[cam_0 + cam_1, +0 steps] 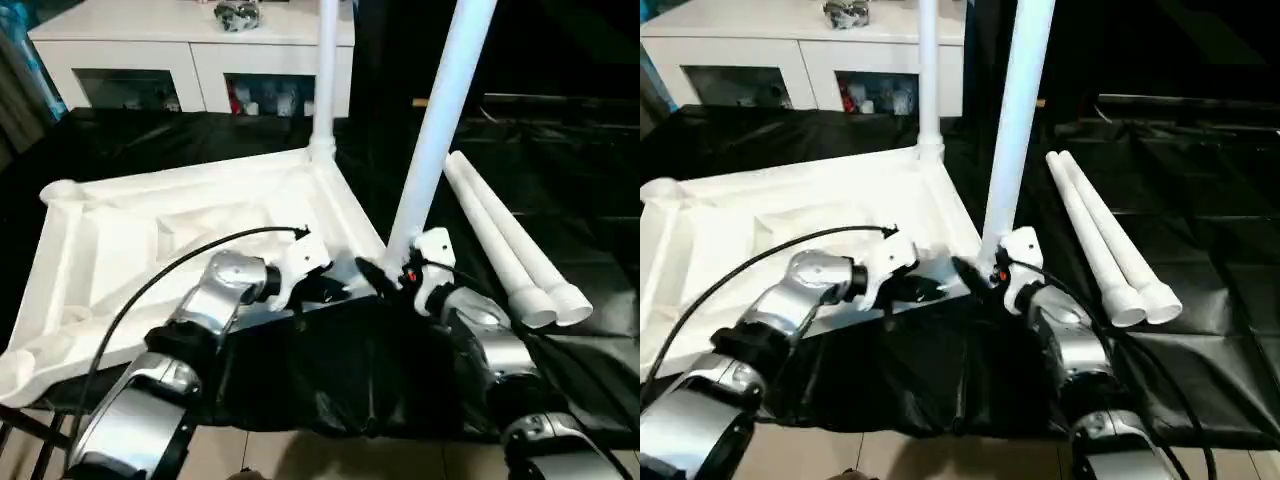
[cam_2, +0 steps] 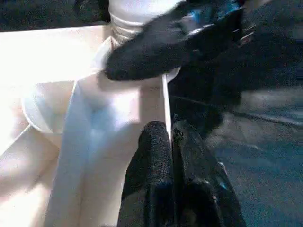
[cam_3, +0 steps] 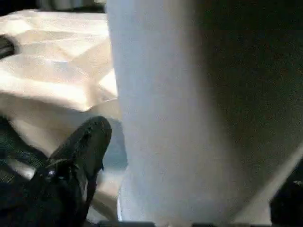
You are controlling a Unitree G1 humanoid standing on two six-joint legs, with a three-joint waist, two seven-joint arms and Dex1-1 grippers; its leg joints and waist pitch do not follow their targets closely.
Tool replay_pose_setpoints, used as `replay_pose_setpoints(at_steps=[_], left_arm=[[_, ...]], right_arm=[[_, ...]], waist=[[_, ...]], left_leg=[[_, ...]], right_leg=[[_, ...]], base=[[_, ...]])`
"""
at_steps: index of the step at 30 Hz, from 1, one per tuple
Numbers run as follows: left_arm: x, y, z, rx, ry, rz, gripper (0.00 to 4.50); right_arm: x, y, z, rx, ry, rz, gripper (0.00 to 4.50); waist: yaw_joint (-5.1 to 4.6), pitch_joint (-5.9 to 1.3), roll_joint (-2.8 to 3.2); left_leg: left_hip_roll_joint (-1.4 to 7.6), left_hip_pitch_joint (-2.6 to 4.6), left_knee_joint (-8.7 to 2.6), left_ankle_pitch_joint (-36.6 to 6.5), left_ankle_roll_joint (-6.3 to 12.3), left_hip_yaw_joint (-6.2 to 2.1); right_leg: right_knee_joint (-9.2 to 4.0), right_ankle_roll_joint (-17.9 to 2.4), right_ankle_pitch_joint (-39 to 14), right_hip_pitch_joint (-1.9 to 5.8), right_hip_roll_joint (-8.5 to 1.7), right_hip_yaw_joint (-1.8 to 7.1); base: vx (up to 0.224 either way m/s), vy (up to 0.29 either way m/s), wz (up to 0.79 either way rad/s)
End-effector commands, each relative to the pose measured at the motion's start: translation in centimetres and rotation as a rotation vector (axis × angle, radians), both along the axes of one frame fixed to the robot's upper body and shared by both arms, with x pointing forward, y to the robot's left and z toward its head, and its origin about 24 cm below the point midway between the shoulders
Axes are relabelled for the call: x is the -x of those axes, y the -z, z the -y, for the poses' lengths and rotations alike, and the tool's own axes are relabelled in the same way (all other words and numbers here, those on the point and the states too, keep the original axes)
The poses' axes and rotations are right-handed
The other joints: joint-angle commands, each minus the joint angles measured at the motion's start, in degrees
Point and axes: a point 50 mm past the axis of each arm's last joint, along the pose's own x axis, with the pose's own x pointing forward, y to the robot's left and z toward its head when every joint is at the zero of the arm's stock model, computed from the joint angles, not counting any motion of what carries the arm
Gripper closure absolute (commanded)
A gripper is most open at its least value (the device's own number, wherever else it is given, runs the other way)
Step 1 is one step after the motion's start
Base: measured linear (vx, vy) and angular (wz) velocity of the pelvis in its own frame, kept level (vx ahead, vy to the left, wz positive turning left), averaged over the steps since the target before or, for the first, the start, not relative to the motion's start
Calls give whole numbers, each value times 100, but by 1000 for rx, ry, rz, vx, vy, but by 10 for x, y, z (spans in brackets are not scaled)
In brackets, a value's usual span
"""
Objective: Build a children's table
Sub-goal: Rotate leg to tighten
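Tabletop (image 1: 190, 235) lies upside down on the black-draped table (image 1: 560, 160), ribbed side up, with one leg (image 1: 325, 75) already standing in its far corner socket. The right hand (image 1: 385, 280) grips a second leg (image 1: 440, 130) at its base, fingers on either side of the tube, and is setting it, slightly tilted, into the near corner socket (image 2: 106, 52). The left hand (image 2: 171, 156) pinches the tabletop's rim just beside that socket, steadying it. To seat this leg well, I judge it should be brought upright before it is pressed or turned home. Two spare legs (image 1: 510, 250) lie near the right arm. Whether the ridged end has entered the socket is hard to tell, since the right hand covers the joint.
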Motion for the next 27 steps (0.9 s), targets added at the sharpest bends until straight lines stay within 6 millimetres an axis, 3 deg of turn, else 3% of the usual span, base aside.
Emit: replay_pose_setpoints(at_steps=[1, 2, 7, 9, 13, 17, 19, 27], left_arm=[[7, -4, 11, 39, 118, 2, 450], [8, -5, 8, 38, 134, -1, 450], [10, -5, -7, 22, 184, -29, 450], [12, -4, -14, 9, 200, -40, 450], [14, -5, -22, 0, 237, -64, 450], [14, -5, -24, -9, 252, -67, 450], [15, -6, -25, -10, 268, -72, 450], [17, -5, -25, -12, 297, -82, 450]], right_arm=[[9, 9, -9, 12, -120, -50, 34], [12, 7, -8, 17, -176, -50, 34], [24, 3, -3, 23, -380, -87, 34], [29, 4, -1, 52, -461, -104, 34], [37, 5, -1, 81, -582, -139, 48], [39, 5, -2, 91, -620, -147, 78], [40, 4, -2, 89, -636, -152, 108], [43, 2, -2, 66, -651, -164, 164]], waist=[[7, -308, -37], [9, -309, -65], [44, -319, -59], [40, -314, -108], [72, -308, -104], [98, -304, -111], [106, -308, -84], [137, -321, -86]], left_leg=[[258, 3, -333, -1211, 418, -87], [256, 2, -327, -1182, 450, -80], [276, -12, -316, -1086, 533, -83], [279, -16, -316, -1062, 532, -82], [278, -12, -315, -1077, 518, -79], [285, 6, -321, -1101, 459, -78], [287, 6, -321, -1085, 444, -81], [286, 9, -311, -1040, 441, -80]], right_leg=[[-477, -1170, -1026, 272, -496, 298], [-478, -1182, -1025, 273, -499, 294], [-463, -1164, -1079, 264, -500, 287], [-456, -1186, -1064, 260, -507, 280], [-461, -1130, -1221, 250, -510, 285], [-472, -1116, -1335, 233, -523, 292], [-464, -1123, -1265, 235, -513, 292], [-446, -1166, -1050, 247, -516, 289]], base=[[0, 0, 0], [0, 0, 0], [0, 0, 0], [0, 0, 0], [0, 0, 0], [0, 0, 0], [0, 0, 0], [0, 0, 0]])
